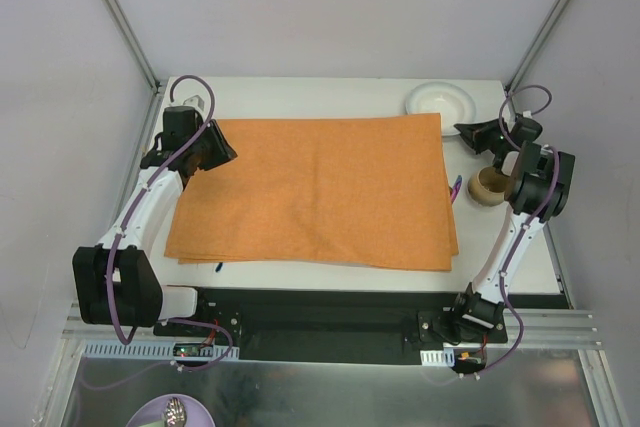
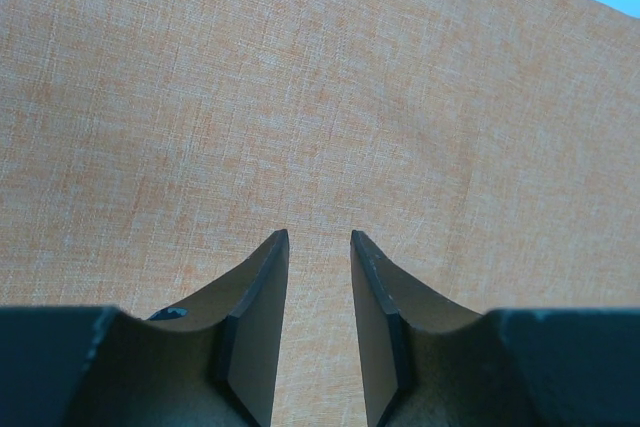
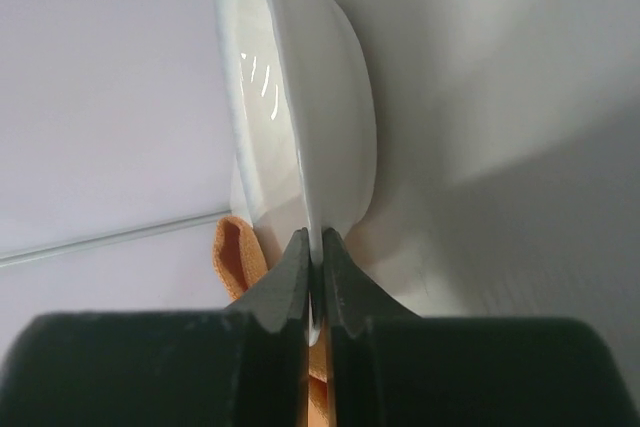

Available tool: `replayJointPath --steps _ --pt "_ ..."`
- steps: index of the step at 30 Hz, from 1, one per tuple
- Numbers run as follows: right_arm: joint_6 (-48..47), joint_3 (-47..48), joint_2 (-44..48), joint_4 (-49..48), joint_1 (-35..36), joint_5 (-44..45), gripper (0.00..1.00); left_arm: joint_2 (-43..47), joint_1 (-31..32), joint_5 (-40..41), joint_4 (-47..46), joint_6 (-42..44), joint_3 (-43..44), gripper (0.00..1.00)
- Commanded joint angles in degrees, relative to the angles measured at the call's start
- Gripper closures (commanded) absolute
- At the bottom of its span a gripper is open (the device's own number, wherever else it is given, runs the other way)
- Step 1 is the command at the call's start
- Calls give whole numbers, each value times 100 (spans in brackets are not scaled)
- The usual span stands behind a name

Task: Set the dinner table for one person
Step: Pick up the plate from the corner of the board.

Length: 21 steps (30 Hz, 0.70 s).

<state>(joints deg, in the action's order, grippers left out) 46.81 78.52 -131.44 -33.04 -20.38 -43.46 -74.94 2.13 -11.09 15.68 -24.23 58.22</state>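
From where I stand, the job looks about a third done. The orange mat (image 1: 320,192) lies spread flat over the middle of the white table (image 1: 300,92), so the base of the setting is down. Nothing sits on it yet.

The bowl (image 1: 438,102) rests on the table at 1 o'clock, partly under the mat's far corner. The right gripper (image 3: 318,267) is pinched tight on its rim, so I'd guess the bowl goes onto the mat next. A brown cup (image 1: 489,185) waits at 3 o'clock, just off the mat's edge, untouched. Beside it a small purple thing (image 1: 457,187) pokes out at the mat's edge, too small to name.

The left gripper (image 2: 320,247) hangs over the mat's 10 o'clock corner, jaws narrowly apart with nothing between them.
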Motion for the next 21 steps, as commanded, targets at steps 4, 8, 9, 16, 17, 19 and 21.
replayJointPath --steps 4,8,9,16,17,19,21 --pt "1911 155 -75 -3076 -1 -303 99 207 -72 -113 -109 32 -91 69" --pt "1876 199 83 -3060 -1 -373 99 199 -81 -130 -118 15 -109 69" --pt "1859 207 118 -3051 -10 -373 99 181 -81 -130 -127 6 -109 69" --pt "1464 321 584 -2489 8 -522 99 85 -81 -227 -188 -56 -91 70" --pt "1315 357 654 -2271 8 -540 99 76 -81 -235 -214 -64 -91 70" --pt "1104 409 829 -1989 34 -610 99 67 -81 -253 -223 -100 -91 70" --pt "682 506 1022 -1436 96 -628 99 58 -81 -288 -250 -117 -91 70"
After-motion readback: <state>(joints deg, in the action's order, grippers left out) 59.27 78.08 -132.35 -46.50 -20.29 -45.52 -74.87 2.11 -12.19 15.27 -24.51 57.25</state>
